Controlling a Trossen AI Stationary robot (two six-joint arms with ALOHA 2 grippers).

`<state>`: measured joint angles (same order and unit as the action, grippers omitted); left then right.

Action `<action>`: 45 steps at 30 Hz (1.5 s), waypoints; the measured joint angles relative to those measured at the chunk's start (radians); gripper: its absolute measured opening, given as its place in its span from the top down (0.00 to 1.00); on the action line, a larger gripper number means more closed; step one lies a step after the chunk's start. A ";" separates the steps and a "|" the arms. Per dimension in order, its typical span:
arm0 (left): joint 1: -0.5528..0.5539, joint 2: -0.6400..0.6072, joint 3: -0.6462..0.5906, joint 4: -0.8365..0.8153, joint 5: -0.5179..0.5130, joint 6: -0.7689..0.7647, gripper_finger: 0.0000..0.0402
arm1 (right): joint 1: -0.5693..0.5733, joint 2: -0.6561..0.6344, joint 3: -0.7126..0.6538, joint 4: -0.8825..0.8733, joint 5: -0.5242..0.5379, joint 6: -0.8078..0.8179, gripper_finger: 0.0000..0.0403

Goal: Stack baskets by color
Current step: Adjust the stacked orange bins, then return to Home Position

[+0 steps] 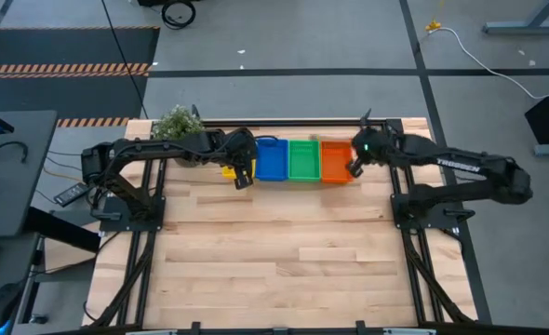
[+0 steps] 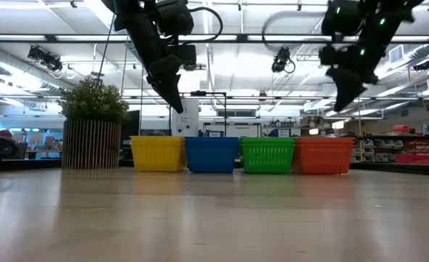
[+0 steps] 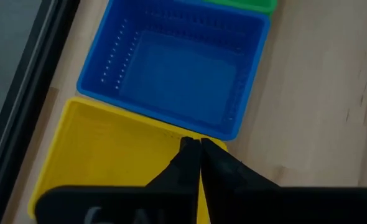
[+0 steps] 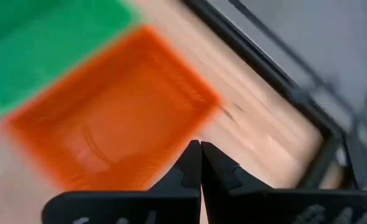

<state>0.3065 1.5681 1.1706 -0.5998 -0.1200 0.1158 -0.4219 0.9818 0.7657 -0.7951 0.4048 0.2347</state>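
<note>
4 baskets, yellow (image 2: 156, 153), blue (image 2: 211, 154), green (image 2: 267, 155) and orange (image 2: 323, 155), sit touching in a row at the table's (image 1: 284, 251) far edge. Left gripper (image 2: 177, 104) and right gripper (image 2: 342, 102) hang above, both clenched and empty. The sorting looks finished, with no loose baskets visible.

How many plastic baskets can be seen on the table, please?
4 visible, in one row at the table's far edge: yellow plastic mesh basket, blue one, green one, orange one. Each may be a stack hiding more nested inside.
</note>
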 joint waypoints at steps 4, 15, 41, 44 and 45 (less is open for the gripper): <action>-0.006 0.000 0.000 -0.009 0.000 -0.022 0.97 | -0.190 0.053 -0.019 0.005 -0.062 0.042 1.00; -0.039 0.000 0.000 -0.027 0.000 -0.033 0.95 | -0.333 0.292 -0.022 0.126 -0.242 0.012 1.00; -0.027 -0.218 -0.419 0.415 0.061 -0.010 0.99 | -0.244 -0.138 -0.083 0.175 -0.569 -0.174 0.99; -0.012 -0.333 -0.563 0.547 0.081 -0.111 0.98 | -0.170 -0.229 -0.116 0.255 -0.691 -0.164 0.98; -0.010 -0.375 -0.591 0.564 0.082 -0.148 0.97 | -0.141 -0.261 -0.140 0.310 -0.712 -0.143 0.98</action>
<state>0.2961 1.1932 0.5798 -0.0362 -0.0383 -0.0322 -0.5624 0.7203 0.6258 -0.4851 -0.3077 0.0916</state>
